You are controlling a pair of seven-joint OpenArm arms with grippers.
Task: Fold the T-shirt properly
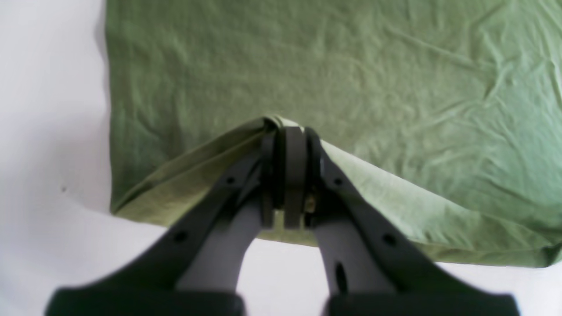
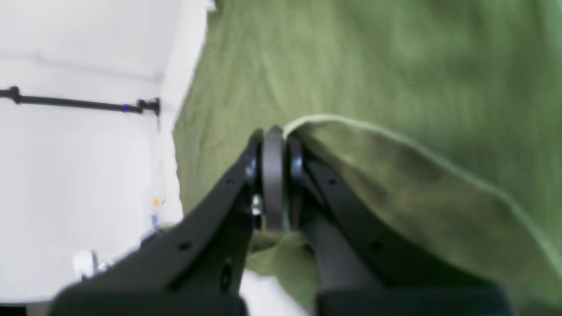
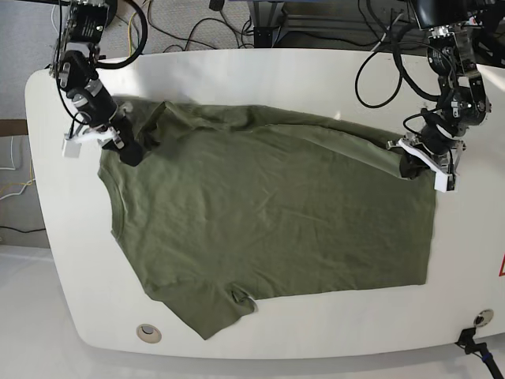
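The olive-green T-shirt (image 3: 268, 213) lies spread on the white table (image 3: 316, 71), wrinkled, with its far edge partly turned over. My left gripper (image 1: 285, 131) is shut on a raised fold of the T-shirt (image 1: 351, 79) at its edge; in the base view it (image 3: 409, 166) sits at the shirt's right side. My right gripper (image 2: 274, 131) is shut on a lifted fold of the T-shirt (image 2: 395, 66); in the base view it (image 3: 130, 152) holds the shirt's far-left corner. A sleeve (image 3: 209, 308) lies flat at the front.
Cables (image 3: 237, 24) lie on the floor beyond the table's far edge. A round grommet (image 3: 147, 332) sits in the table near its front left. A black bar (image 2: 79, 103) shows off the table in the right wrist view.
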